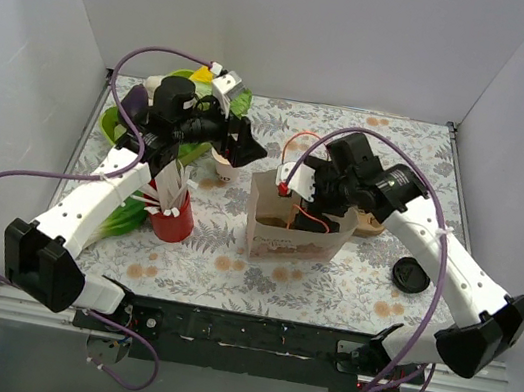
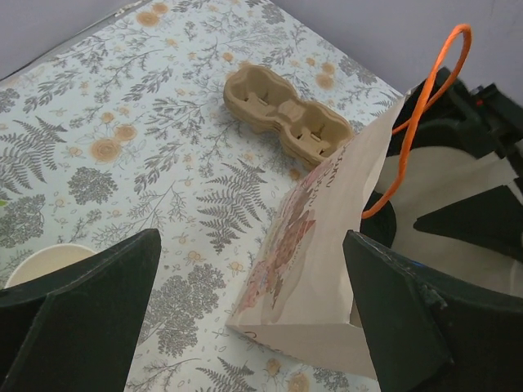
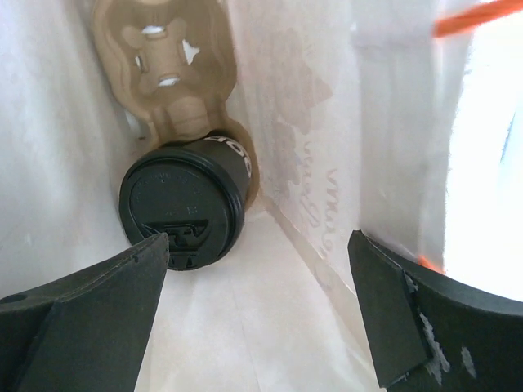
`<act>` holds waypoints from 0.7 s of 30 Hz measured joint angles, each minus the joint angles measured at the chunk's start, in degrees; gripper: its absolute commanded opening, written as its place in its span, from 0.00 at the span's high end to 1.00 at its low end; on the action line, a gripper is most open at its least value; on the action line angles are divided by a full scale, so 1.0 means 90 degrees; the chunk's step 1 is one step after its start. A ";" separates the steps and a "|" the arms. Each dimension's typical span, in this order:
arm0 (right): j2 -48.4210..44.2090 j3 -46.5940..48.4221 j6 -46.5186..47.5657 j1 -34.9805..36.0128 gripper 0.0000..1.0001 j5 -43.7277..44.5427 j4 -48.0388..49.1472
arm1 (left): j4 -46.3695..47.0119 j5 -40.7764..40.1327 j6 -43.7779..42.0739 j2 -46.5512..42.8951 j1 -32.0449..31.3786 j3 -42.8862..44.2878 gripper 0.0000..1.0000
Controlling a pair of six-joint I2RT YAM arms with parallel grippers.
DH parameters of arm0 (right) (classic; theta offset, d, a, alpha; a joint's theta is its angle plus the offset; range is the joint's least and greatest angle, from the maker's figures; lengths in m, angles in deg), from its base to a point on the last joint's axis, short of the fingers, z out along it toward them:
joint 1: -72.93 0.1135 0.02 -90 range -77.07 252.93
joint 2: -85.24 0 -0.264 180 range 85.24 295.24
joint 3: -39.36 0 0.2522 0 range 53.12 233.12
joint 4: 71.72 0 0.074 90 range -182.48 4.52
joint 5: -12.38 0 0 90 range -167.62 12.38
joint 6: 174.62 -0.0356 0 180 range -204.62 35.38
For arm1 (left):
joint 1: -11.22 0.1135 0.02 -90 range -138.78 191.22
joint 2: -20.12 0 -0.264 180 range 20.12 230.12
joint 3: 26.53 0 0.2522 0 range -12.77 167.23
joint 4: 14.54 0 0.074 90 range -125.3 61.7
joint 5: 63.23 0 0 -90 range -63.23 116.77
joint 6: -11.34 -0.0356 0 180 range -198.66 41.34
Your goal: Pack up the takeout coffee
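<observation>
inside the paper bag (image 1: 296, 231), mid-table, the takeout coffee (image 3: 181, 206) is seated in a cardboard carrier (image 3: 167, 57). the right gripper (image 3: 258, 241) is spread wide above it, nothing grasped; the left gripper (image 2: 251, 241), likewise released, is held beyond the bag's left side. placing is judged done, and a straight lift clear of the orange handle (image 2: 425, 106) is called for. the table is covered by a fern-printed cloth (image 1: 327, 289) and enclosed by white walls (image 1: 323, 24).

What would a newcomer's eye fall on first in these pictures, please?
The brown paper bag with orange handles standing mid-table draws the eye, with the right gripper open inside it. In the bag, a black-lidded paper cup sits at one end of a brown cardboard carrier. The left gripper hovers open beside the bag.
</observation>
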 measured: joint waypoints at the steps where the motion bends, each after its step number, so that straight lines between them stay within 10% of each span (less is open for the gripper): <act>1: -0.0141 -0.0051 -0.0073 0.0000 0.02 -0.0007 0.0092 | -0.0007 0.0092 -0.0024 -0.0002 0.0000 -0.0022 0.05; 21: -0.0452 0.0612 -0.0770 0.0000 0.02 0.0049 0.0648 | -0.0095 0.0673 -0.0398 -0.0017 0.0000 -0.0177 0.05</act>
